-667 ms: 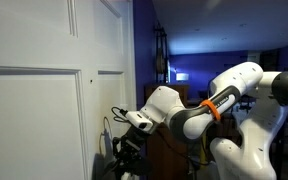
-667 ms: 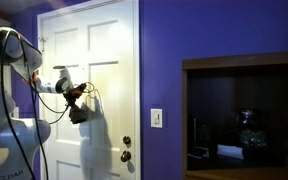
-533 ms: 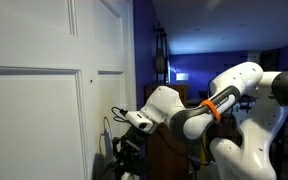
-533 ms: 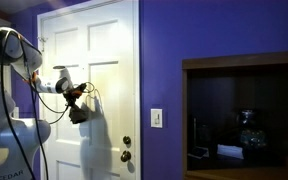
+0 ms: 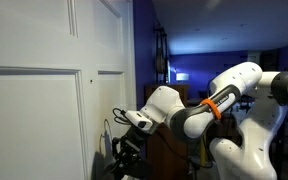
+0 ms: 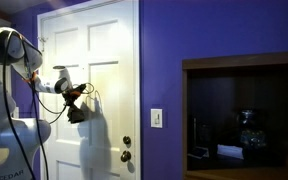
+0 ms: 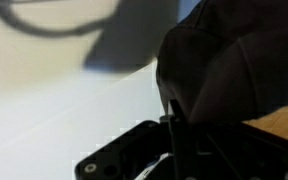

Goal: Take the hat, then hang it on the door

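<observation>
The tall white panelled door with a small brass knob fills the left of both exterior views; its panels also show close up. My gripper is held up against the door face and is shut on a dark hat, which hangs below the fingers. In an exterior view the gripper and the dark hat sit right beside the door edge. In the wrist view the hat fills the upper right, pinched at its rim by a dark finger, with the white door behind.
A purple wall runs beside the door with a light switch. A dark brown wooden cabinet stands further along. The robot's white arm and base are close to the door.
</observation>
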Robot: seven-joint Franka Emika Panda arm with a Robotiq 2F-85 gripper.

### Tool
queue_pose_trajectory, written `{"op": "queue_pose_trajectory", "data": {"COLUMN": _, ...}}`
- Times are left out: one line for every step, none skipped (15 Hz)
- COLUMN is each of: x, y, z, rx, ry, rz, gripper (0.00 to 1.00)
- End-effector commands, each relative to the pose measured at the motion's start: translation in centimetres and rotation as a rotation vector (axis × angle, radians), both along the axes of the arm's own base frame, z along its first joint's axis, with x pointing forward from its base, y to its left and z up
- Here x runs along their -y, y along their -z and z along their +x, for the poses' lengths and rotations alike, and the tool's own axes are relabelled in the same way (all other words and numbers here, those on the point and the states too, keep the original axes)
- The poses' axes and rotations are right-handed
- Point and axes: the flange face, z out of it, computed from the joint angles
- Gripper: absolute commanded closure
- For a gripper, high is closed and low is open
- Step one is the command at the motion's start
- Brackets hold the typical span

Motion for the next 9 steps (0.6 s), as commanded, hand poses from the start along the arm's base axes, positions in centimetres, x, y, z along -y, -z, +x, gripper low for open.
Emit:
{"op": "queue_pose_trajectory", "data": {"x": -0.7, "y": 0.2, "z": 0.5, "rx": -0.083, "ry": 0.095, "rz": 0.144, "gripper": 0.99}}
{"op": "queue_pose_trajectory", "data": {"x": -0.8, "y": 0.3, "z": 0.5, "rx": -0.102, "ry": 0.135, "rz": 0.179, "gripper": 0.99}}
{"op": "queue_pose_trajectory", "data": {"x": -1.0, "y": 0.2, "z": 0.5, "rx": -0.111, "ry": 0.172, "rz": 0.216, "gripper": 0.99}}
{"op": "queue_pose_trajectory", "data": {"x": -1.1, "y": 0.3, "z": 0.5, "rx": -0.11, "ry": 0.219, "rz": 0.239, "gripper": 0.99}}
{"op": "queue_pose_trajectory", "data": {"x": -1.4, "y": 0.4, "z": 0.4, "rx": -0.101, "ry": 0.236, "rz": 0.244, "gripper": 0.99}}
{"op": "queue_pose_trajectory", "data": {"x": -1.8, "y": 0.5, "z": 0.2, "rx": -0.09, "ry": 0.239, "rz": 0.227, "gripper": 0.99}}
{"op": "queue_pose_trajectory", "data": {"x": -2.2, "y": 0.8, "z": 0.1, "rx": -0.087, "ry": 0.252, "rz": 0.204, "gripper": 0.99}}
{"op": "queue_pose_trajectory", "data": {"x": -2.8, "y": 0.8, "z": -0.3, "rx": -0.085, "ry": 0.255, "rz": 0.182, "gripper": 0.99}}
{"op": "queue_pose_trajectory", "data": {"x": -3.2, "y": 0.9, "z": -0.6, "rx": -0.08, "ry": 0.264, "rz": 0.163, "gripper": 0.99}}
